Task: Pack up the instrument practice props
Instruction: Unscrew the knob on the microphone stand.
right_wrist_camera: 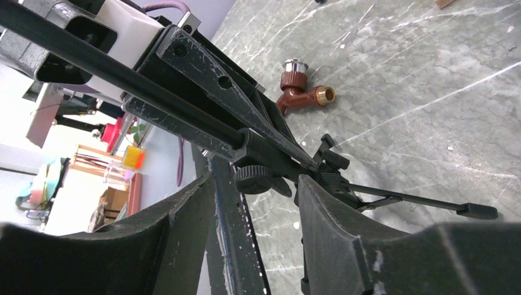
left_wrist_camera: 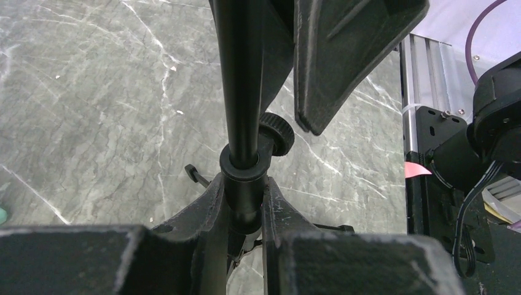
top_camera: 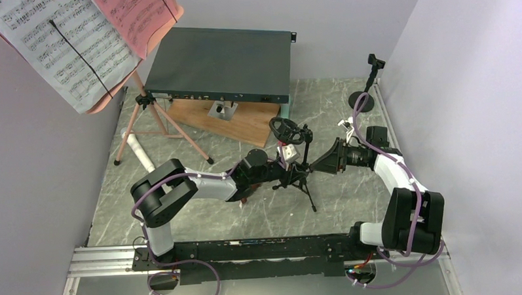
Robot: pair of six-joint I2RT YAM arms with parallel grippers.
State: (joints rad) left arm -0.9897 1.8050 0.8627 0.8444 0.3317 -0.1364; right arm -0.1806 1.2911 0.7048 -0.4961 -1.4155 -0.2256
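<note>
Centre frame on the counter [top_camera: 352, 197] — black mic mount [top_camera: 304, 183]: likely stiff, light, top-heavy; best held at collar. My left end effector [left_wrist_camera: 244, 190] clamps its pole; right end effector [right_wrist_camera: 255, 184] gapes wide alongside.

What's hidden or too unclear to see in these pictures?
Top view: music pages run off the upper-left edge; the left arm covers the white tube's near end.
Left wrist view: the left gripper hides most of the black stand's legs; its pole leaves the top edge.
</note>
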